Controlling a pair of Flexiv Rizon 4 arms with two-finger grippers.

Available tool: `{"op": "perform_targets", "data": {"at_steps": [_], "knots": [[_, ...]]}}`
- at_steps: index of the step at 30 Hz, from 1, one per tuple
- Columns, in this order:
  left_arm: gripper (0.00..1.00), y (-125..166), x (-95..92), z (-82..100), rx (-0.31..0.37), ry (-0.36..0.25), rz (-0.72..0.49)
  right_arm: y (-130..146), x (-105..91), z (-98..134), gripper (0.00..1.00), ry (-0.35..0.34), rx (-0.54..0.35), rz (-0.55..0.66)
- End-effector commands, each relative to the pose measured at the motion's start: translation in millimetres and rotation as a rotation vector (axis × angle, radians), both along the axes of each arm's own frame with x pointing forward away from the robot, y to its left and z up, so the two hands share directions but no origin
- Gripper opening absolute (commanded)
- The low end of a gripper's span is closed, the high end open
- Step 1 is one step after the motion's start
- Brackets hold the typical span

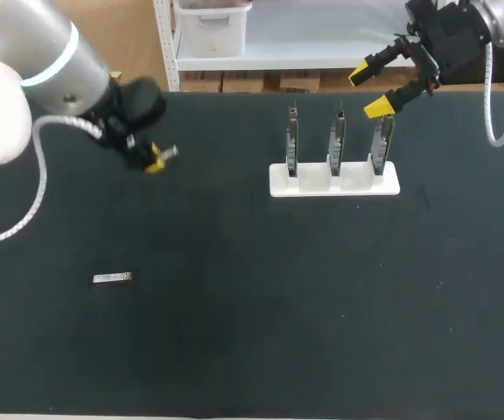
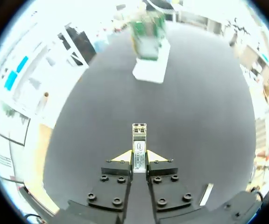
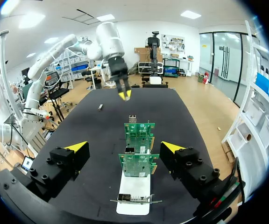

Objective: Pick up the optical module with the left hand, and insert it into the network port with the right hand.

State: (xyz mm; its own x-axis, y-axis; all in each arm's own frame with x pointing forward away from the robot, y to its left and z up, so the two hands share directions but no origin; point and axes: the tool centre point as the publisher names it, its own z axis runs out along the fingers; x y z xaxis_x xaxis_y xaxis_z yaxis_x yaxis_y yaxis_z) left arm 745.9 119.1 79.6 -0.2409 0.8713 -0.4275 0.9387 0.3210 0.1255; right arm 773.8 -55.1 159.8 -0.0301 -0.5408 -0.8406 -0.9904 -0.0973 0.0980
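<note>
My left gripper (image 1: 156,161) hangs above the table's far left and is shut on a silver optical module (image 1: 169,153). In the left wrist view the module (image 2: 139,145) sticks out ahead of the closed yellow tips of that gripper (image 2: 139,157). A white stand (image 1: 333,180) holds three upright green boards (image 1: 334,138), each with a metal network port (image 3: 133,119). My right gripper (image 1: 371,89) hovers open above the stand's right end. In the right wrist view its gripper (image 3: 124,147) has the boards (image 3: 138,163) below and between its spread fingers.
A second silver module (image 1: 112,278) lies flat on the black table at the front left, also visible as a module (image 2: 205,194) beside the left gripper. The stand (image 2: 149,71) lies far to the right of it.
</note>
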Motion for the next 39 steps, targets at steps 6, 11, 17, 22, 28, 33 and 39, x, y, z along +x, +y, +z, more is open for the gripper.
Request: {"op": "perform_targets", "data": {"at_steps": [6,11,17,22,28,33,39], "knots": [[0.0,-43.2,56.2,55.7,-0.416,-0.127,0.037,0.0,1.1,-0.1,1.0,0.001,0.001,0.002],[0.0,-79.0,79.1,85.5,-0.553,-0.166,0.007,0.0,1.1,-0.1,1.0,0.001,0.001,0.002],[0.0,-114.9,87.9,118.5,-0.683,-0.208,-0.057,0.0,1.1,-0.1,1.0,0.001,0.001,0.002],[0.0,-150.6,88.4,135.1,-0.776,-0.203,-0.137,0.0,1.1,-0.1,1.0,0.001,0.001,0.002],[0.0,-194.6,83.3,140.0,-0.9,-0.146,-0.254,0.0,1.1,-0.1,1.0,0.001,0.001,0.002],[0.0,-224.4,73.6,137.9,-0.909,-0.137,-0.353,0.0,1.1,-0.1,1.0,0.001,0.001,0.002],[0.0,-249.4,63.8,137.2,-0.964,-0.118,-0.42,0.0,1.1,-0.1,1.0,0.001,0.001,0.002]]}}
